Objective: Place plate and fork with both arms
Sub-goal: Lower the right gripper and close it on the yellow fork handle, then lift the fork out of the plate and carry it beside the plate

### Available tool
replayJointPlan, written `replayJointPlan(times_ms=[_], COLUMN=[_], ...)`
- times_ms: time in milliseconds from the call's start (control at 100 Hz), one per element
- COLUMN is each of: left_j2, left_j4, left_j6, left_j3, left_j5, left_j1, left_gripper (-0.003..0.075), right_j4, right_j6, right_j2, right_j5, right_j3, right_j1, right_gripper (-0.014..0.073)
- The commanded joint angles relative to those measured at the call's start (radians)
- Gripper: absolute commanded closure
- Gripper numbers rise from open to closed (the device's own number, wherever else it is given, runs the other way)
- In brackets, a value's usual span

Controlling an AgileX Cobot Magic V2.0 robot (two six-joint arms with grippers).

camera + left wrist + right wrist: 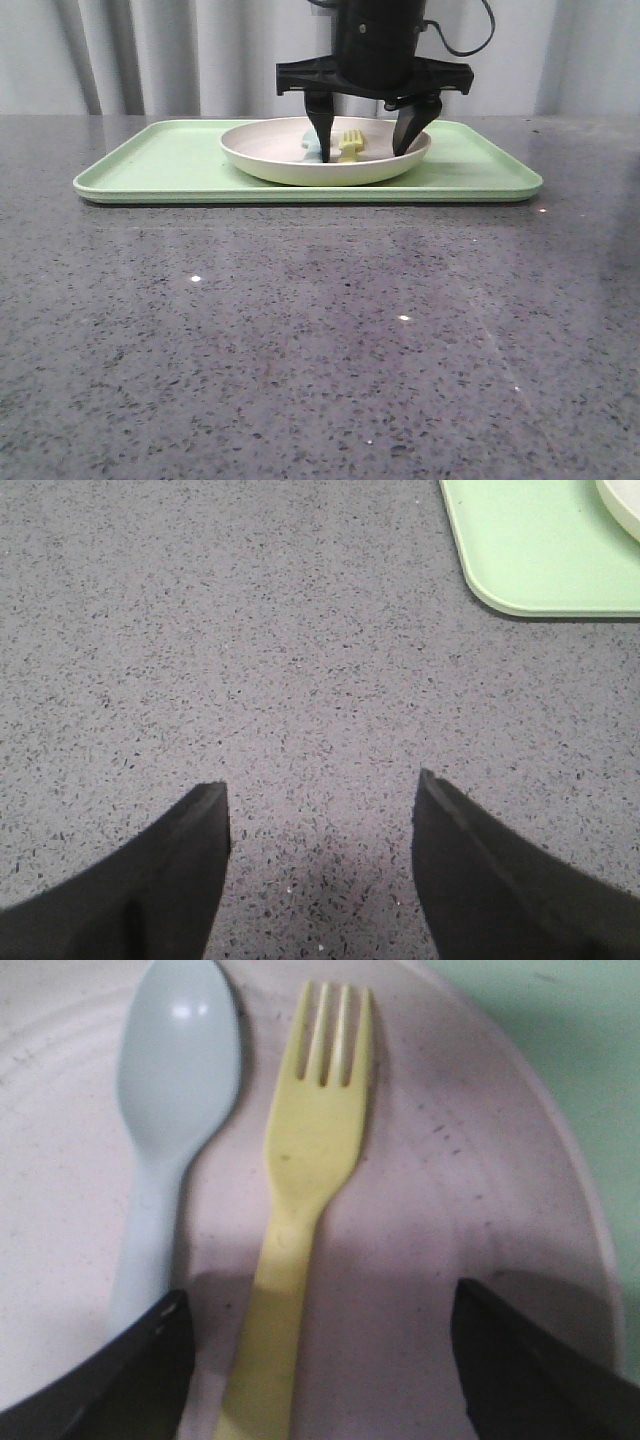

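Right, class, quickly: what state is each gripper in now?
Left gripper: open, holding nothing, above the bare countertop.
Right gripper: open, fingers astride the yellow fork in the plate, not gripping it.

Setting reads as a robot test bench or lab, not a home. Speckled grey stone-look table [320, 340] is bare except for one light-green tray [150, 160]. Plain pale curtain [150, 55] closes off the whole background.
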Motion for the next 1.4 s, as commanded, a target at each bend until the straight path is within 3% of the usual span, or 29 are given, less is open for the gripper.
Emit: replayJointPlan(times_ms=[0, 320, 620, 1390], left_j2=[0.002, 0.002, 0.002, 0.002], left_j4=[-0.013, -0.013, -0.013, -0.013], left_j6=[-0.009, -0.009, -0.009, -0.009], left_j3=[-0.026, -0.026, -0.026, -0.026], left_j5=[-0.066, -0.066, -0.066, -0.066], left_j1=[0.000, 0.000, 0.000, 0.000], left_gripper=[0.0321, 0.0321, 0.0321, 0.0321], right_j4=[-0.016, -0.014, -0.014, -0.015], right_j6=[-0.003, -0.003, 0.007, 0.008], right_j2=[-0.050, -0.050, -0.050, -0.142], right_j5=[-0.017, -0.012, -0.010, 0.011], right_j3=[-0.027, -0.027, -0.027, -0.027], right_j1=[-0.002, -0.002, -0.002, -0.022], right_gripper=[0.0063, 0.0406, 0.0578, 0.0594])
